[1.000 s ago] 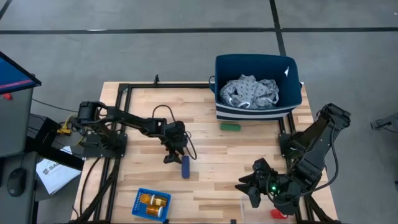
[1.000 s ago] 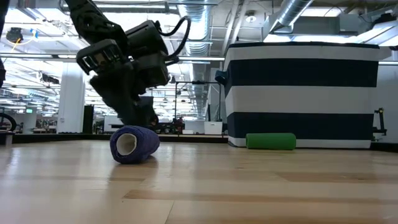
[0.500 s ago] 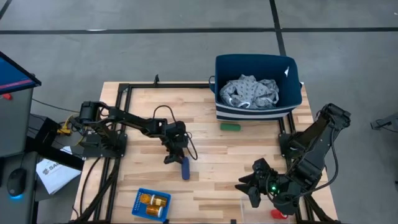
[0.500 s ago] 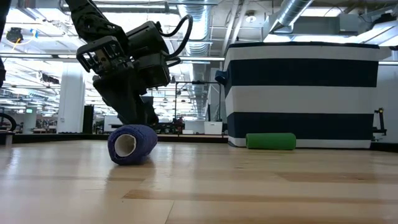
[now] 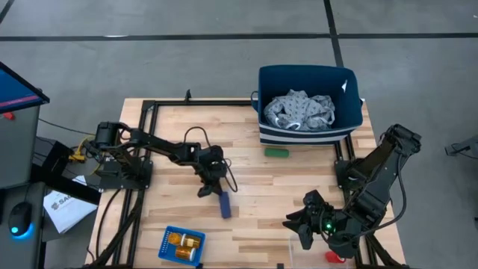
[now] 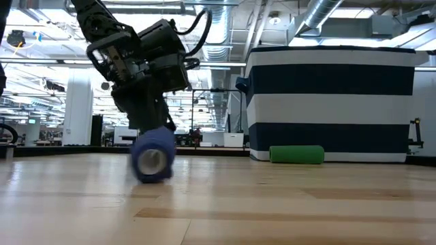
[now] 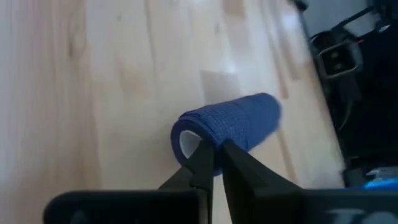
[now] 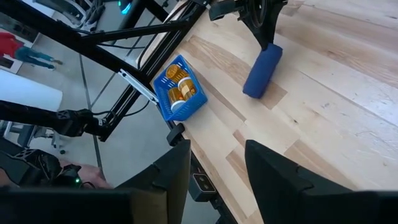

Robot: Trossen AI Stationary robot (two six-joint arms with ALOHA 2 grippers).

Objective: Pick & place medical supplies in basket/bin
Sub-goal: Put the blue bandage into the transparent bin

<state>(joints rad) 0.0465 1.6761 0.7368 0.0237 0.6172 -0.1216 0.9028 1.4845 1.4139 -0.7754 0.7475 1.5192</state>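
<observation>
The left gripper [image 5: 212, 187] is pinched on the rim of the dark blue cylinder [image 5: 223, 204]; in the left wrist view its two fingers [image 7: 200, 163] stand pressed almost together over the hollow end of the roll [image 7: 230, 127], one finger seemingly inside the opening. In the low view the roll [image 6: 152, 156] hangs at the gripper [image 6: 155, 128] with its open end facing the camera, just at the worktop [image 5: 246, 179]; whether it still touches the wood I cannot tell. Out from this gripper, toward the front edge of the worktop, the small blue perforated basket [image 5: 181, 246] sits near the corner with three orange pill bottles [image 5: 190, 243] lying inside it. Away on the far side, the green cylinder [image 5: 277, 152] lies on the wood just beside the navy bin with white stripes [image 5: 308, 134], and the grey patterned cloth [image 5: 302, 110] is bunched inside that bin

The right gripper [image 5: 299, 222] waits above the front right part of the worktop, well apart from the roll, its fingers [image 8: 177, 167] spread with nothing between them. Just beyond it, at the worktop's edge, a red cylinder [image 5: 333, 257] shows partly under the arm
</observation>
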